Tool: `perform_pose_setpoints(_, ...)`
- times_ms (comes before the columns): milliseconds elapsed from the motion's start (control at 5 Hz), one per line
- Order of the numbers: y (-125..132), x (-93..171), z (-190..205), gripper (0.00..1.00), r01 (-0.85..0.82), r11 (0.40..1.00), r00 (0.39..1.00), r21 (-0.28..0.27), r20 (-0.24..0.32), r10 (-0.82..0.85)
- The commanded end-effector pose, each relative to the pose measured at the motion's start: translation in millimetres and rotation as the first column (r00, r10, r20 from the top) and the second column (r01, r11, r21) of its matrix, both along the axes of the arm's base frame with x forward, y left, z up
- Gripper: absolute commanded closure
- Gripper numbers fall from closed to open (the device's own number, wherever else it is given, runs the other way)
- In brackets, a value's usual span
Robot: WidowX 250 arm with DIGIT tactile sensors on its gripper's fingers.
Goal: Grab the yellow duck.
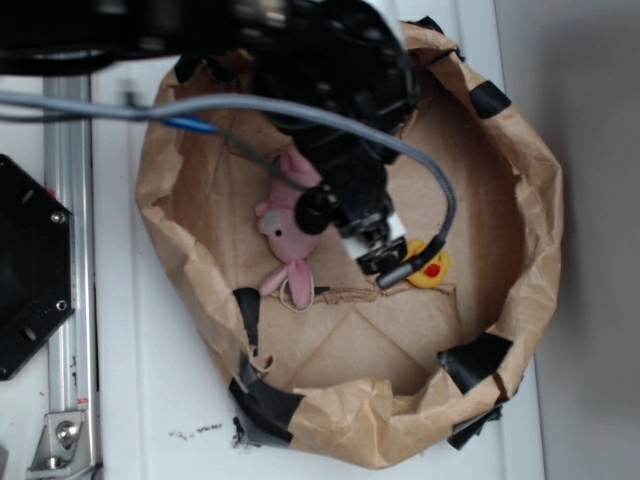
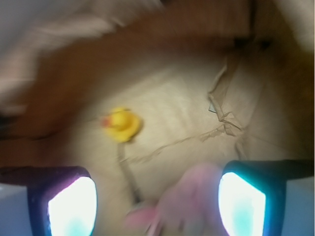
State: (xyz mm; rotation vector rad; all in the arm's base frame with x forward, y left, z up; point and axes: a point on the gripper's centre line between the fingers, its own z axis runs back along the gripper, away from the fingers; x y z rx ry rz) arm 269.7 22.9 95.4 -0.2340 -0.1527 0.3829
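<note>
A shallow nest made from a rolled-down brown paper bag sits on a white table, seen from above. Strips of black tape patch its crumpled rim in several places. A black robot arm reaches in from the top of the picture, trailing a grey cable that loops over the bag's floor.

The gripper hangs low inside the bag. Its two fingers stand wide apart in the wrist view, with nothing clamped between them; their inner faces glow pale white and teal.

The yellow duck is a small bright toy with a red-orange beak. It rests on the bag's paper floor, just to the right of the gripper tip in the overhead view, and appears partly covered by a dark cable end. In the blurred wrist view the duck lies ahead of the fingers, left of centre, apart from both.

A pink plush bunny lies on the floor to the left of the gripper, partly under the arm. In the wrist view its soft pink shape sits between the fingers at the bottom edge, though the blur makes it hard to say whether it touches either one.

A silver rail and a black plate lie on the table at the left.
</note>
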Motion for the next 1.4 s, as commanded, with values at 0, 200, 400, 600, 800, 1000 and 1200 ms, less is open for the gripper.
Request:
perform_pose_setpoints(0, 3, 27, 4, 0.00, 0.052, 0.998, 0.999, 0.020, 0.004, -0.052)
perform_pose_setpoints(200, 3, 27, 4, 0.00, 0.052, 0.998, 0.999, 0.020, 0.004, -0.052)
perform_pose_setpoints(400, 3, 27, 4, 0.00, 0.052, 0.998, 0.999, 0.020, 0.004, -0.052)
perform_pose_setpoints(600, -4, 41, -6, 0.00, 0.024, 0.998, 0.999, 0.056, 0.040, -0.026)
perform_pose_setpoints(800, -12, 54, -25, 0.00, 0.048, 0.993, 0.998, 0.106, 0.029, -0.052)
perform_pose_setpoints(1000, -23, 57, -32, 0.00, 0.101, 0.991, 0.994, 0.083, 0.034, -0.104)
perform_pose_setpoints(1200, -39, 58, -41, 0.00, 0.158, 0.985, 0.987, 0.069, 0.010, -0.159)
